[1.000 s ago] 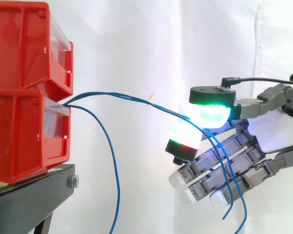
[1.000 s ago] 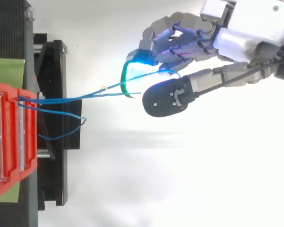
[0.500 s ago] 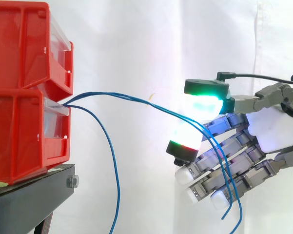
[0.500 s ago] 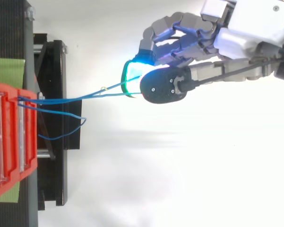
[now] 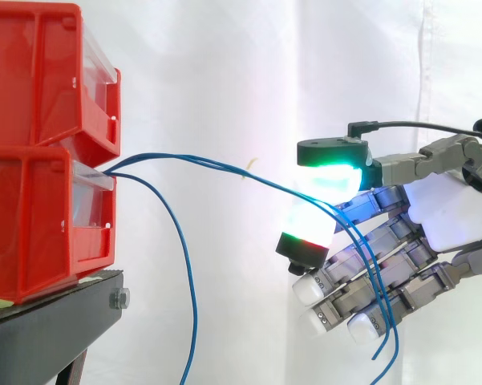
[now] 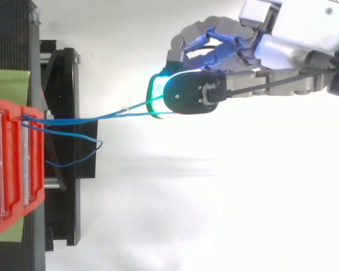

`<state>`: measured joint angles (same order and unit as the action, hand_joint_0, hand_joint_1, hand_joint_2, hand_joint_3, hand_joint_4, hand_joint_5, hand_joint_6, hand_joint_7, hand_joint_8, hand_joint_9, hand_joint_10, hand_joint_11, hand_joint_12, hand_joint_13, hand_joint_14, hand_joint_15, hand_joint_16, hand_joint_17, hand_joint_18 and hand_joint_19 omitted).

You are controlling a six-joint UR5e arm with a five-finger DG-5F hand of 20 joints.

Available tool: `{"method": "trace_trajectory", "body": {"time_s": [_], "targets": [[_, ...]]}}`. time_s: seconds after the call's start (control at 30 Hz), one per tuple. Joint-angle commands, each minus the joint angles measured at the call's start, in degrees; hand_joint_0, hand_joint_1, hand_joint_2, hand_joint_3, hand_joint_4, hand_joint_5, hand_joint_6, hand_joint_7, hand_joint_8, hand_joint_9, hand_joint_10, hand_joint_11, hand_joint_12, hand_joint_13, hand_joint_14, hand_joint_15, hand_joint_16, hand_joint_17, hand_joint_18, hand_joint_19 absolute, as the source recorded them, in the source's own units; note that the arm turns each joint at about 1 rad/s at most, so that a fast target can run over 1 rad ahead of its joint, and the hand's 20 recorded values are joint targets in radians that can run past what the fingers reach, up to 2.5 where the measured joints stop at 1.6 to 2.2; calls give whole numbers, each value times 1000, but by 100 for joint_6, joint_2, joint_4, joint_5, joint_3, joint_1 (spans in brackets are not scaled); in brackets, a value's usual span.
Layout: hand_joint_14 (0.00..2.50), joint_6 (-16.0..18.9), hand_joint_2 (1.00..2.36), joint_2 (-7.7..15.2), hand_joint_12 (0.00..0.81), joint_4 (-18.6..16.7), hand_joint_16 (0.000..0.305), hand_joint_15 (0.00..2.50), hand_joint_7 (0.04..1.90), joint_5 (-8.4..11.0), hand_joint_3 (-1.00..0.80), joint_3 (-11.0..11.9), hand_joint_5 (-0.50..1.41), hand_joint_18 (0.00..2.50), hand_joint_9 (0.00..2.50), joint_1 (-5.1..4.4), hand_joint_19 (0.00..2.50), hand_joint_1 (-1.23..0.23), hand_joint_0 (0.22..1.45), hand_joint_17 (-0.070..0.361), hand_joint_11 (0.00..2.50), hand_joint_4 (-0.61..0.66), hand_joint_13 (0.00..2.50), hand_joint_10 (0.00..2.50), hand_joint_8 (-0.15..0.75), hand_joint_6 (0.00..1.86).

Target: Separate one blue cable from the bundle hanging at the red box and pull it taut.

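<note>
- Cables: three thin blue ones come out of the front of the lower red box (image 5: 40,224), at its top edge.
- Two blue cables (image 5: 224,166) leave the box together, rise a little and then slope down to the hand (image 5: 445,220), well apart from the box. They run in a soft arch, not in a straight line.
- The hand is level with the lower red box, and its fingertips point back toward the box.
- The thumb pad (image 5: 330,178), which glows green, is closed down on a finger pad (image 5: 305,224), which glows white with a red and green ring. The two blue cables pass between these pads and are pinched there.
- In the top view the thumb covers this finger pad, and both cables (image 6: 101,117) enter under it from the box side.
- The other fingers are half curled below the pinch and hold nothing.
- Past the pinch, on the side away from the box, the two cables lie across these fingers and their loose ends hang below them.
- The third cable (image 5: 191,273) is free: it drops in a long curve just in front of the box, beside the black stand (image 5: 56,329) under the box.
- An upper red box (image 5: 40,72) sits on top of the lower one.
</note>
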<state>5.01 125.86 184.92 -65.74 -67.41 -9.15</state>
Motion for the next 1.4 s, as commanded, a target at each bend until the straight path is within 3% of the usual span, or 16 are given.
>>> {"method": "trace_trajectory", "body": {"time_s": [0.0,0.3,0.87,1.37], "targets": [[7,0,1023,0,325,0,47,195,1019,-1,-182,0,-208,528,684,1,459,-679,621,106,482,36,456,17,271,908],[9,0,1020,0,331,0,47,238,946,8,-261,0,-222,543,815,-16,469,-681,642,106,824,32,501,19,274,913],[10,9,1007,-202,327,220,46,265,878,-9,-436,0,-230,586,818,-34,474,-761,722,104,854,-45,549,20,262,920],[11,0,1013,-202,324,228,46,275,960,34,-366,0,-231,589,852,-25,489,-731,695,104,860,-50,559,21,269,917]]}}
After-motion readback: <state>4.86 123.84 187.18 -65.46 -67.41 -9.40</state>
